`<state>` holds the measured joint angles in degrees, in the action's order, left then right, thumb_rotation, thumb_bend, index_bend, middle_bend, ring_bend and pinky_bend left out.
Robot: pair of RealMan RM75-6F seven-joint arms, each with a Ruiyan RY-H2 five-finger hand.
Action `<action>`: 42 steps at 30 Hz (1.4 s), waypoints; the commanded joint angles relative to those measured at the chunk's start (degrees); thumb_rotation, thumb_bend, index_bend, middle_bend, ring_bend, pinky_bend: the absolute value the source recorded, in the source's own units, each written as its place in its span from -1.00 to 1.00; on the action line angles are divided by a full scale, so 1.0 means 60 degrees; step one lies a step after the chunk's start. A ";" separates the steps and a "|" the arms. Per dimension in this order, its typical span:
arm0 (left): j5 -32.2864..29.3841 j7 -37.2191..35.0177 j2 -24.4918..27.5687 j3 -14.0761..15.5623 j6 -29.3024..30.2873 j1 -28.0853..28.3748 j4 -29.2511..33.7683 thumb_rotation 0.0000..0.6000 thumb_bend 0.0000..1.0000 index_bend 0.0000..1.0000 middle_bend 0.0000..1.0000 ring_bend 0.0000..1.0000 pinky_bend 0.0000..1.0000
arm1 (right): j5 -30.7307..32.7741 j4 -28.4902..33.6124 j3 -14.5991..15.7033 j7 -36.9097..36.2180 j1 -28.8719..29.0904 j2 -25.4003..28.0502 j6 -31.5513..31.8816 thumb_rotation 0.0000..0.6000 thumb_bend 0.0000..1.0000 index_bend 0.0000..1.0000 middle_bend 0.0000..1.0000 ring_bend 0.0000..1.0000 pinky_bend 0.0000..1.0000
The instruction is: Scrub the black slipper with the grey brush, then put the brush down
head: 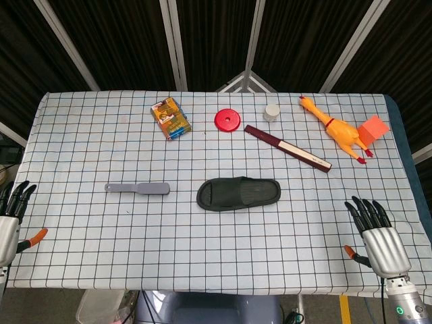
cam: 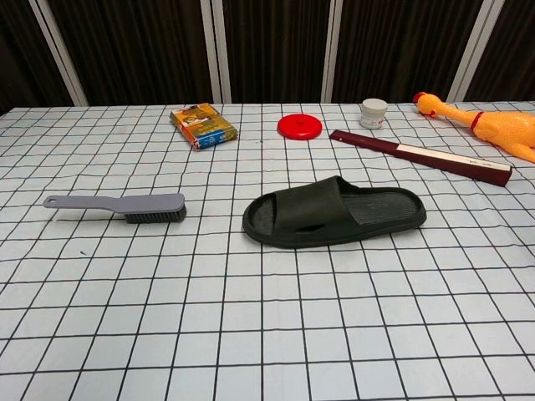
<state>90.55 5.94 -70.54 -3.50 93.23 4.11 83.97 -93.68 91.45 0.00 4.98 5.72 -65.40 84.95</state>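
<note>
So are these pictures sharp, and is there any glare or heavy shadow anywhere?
Head view: evenly lit and sharp, only thin soft shadows beside the black slipper and grey brush. Chest view: also sharp, a narrow shadow under the slipper's edge, no strong glare on the checked tablecloth.

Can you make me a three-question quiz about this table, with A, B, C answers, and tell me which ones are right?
1. Where is the grey brush?
A. On top of the black slipper
B. To the left of the black slipper, not touching it
C. Inside the left robot hand

2. What colour is the round disc near the back of the table?
A. Red
B. Blue
C. Green

3. What is the right robot hand doing?
A. Holding the brush
B. Pressing on the slipper
C. Holding nothing, fingers apart

Answers:
1. B, the brush lies on the checked cloth with bare squares between it and the slipper.
2. A, it is plainly red in both views.
3. C, it sits empty at the table's near edge, as does the left robot hand.
</note>
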 commanded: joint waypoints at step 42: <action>-0.3905 0.3046 -0.3333 -0.2032 -0.5533 0.4156 -0.1503 1.00 -0.87 -0.22 -0.56 -0.79 -0.52 | -0.0143 0.0056 0.0004 -0.1005 0.0106 0.0385 0.0009 1.00 -0.49 -1.00 -1.00 -1.00 -0.89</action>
<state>68.04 23.80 -88.96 -15.45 61.20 27.78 76.44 -94.54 91.80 0.01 -1.04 6.36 -63.11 85.00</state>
